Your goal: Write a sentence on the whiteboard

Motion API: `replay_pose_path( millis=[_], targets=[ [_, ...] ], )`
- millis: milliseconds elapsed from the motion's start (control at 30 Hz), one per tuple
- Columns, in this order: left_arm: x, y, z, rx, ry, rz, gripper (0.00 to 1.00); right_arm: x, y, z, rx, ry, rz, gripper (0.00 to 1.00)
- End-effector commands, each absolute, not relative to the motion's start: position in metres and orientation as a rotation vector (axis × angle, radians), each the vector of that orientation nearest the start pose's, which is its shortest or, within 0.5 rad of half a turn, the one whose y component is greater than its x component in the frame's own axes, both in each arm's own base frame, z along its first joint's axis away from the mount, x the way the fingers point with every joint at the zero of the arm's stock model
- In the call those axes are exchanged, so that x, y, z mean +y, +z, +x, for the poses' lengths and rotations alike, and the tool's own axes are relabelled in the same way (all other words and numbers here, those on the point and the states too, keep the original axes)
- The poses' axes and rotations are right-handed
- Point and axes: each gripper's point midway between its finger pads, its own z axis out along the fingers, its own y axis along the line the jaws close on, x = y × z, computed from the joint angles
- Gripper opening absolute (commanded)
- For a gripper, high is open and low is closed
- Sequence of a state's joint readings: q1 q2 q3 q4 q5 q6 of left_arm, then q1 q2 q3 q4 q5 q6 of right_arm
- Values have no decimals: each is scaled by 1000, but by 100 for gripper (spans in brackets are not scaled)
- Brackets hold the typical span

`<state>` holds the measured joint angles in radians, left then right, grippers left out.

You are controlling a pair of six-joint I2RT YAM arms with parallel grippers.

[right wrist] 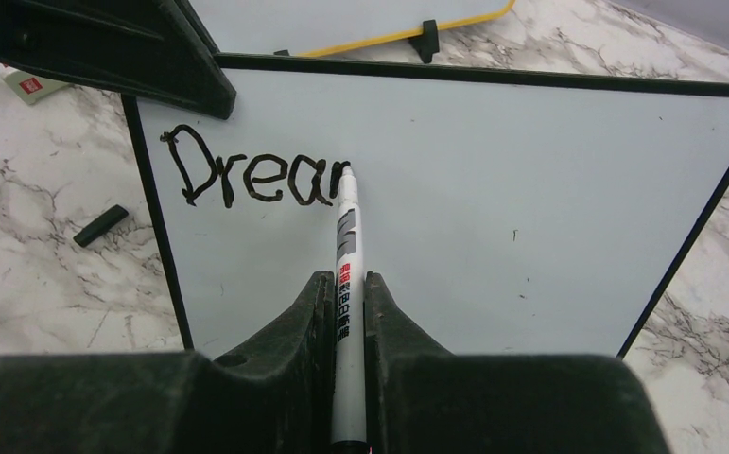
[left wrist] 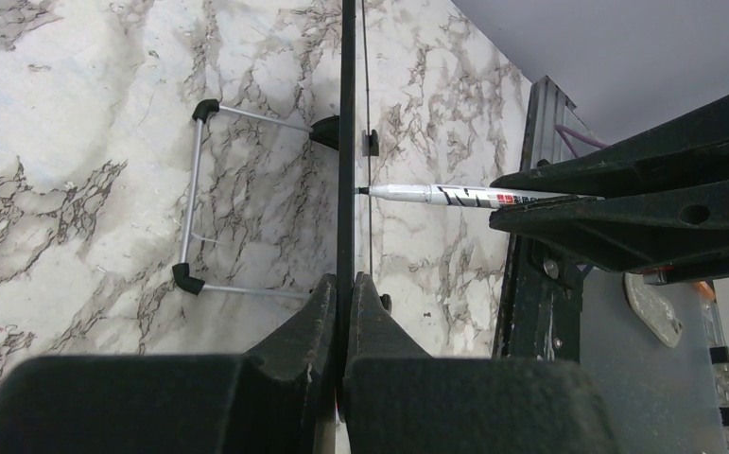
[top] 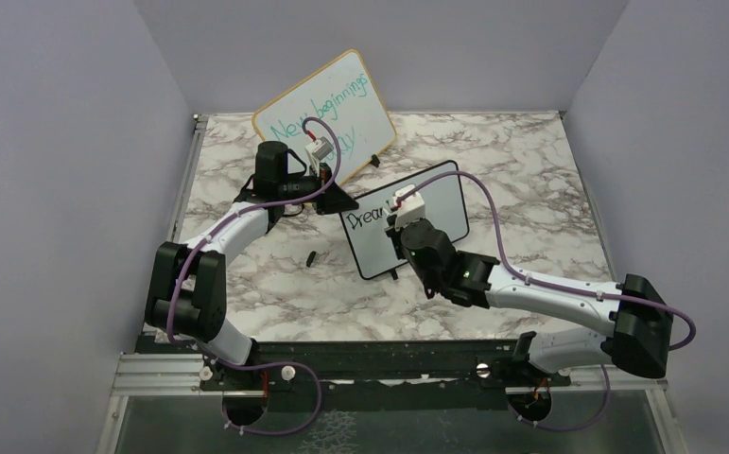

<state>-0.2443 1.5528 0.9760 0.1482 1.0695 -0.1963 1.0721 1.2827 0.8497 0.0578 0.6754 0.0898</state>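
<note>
The small black-framed whiteboard (top: 426, 213) stands tilted mid-table; it also fills the right wrist view (right wrist: 530, 189). Black letters "Drea" and the first stroke of another letter (right wrist: 247, 175) run along its upper left. My right gripper (right wrist: 346, 284) is shut on a white marker (right wrist: 346, 255), whose tip touches the board just after the "a". My left gripper (left wrist: 346, 288) is shut on the board's edge (left wrist: 346, 142), seen edge-on, at its upper left corner (top: 341, 203). The marker (left wrist: 445, 195) also shows in the left wrist view, touching the board.
A larger wood-framed board with teal handwriting (top: 327, 109) stands behind, at the table's back. A black marker cap (top: 312, 257) lies on the marble left of the small board, and shows in the right wrist view (right wrist: 100, 225). The board's wire stand (left wrist: 190, 213) rests on the table.
</note>
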Motion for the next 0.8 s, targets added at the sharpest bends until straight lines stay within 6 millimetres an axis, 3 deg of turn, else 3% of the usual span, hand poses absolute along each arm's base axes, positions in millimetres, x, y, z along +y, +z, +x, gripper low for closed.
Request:
replay_pose_path(
  millis=[0, 400, 767],
  targets=[
    [-244, 186, 317, 1888, -1365, 763, 0, 264, 189, 276, 1845, 95, -437, 0],
    [-244, 186, 318, 1889, -1363, 763, 0, 255, 177, 269, 1884, 91, -424, 0],
    [-244, 186, 318, 1891, -1363, 761, 0, 261, 175, 265, 1890, 125, -469, 0]
  ],
)
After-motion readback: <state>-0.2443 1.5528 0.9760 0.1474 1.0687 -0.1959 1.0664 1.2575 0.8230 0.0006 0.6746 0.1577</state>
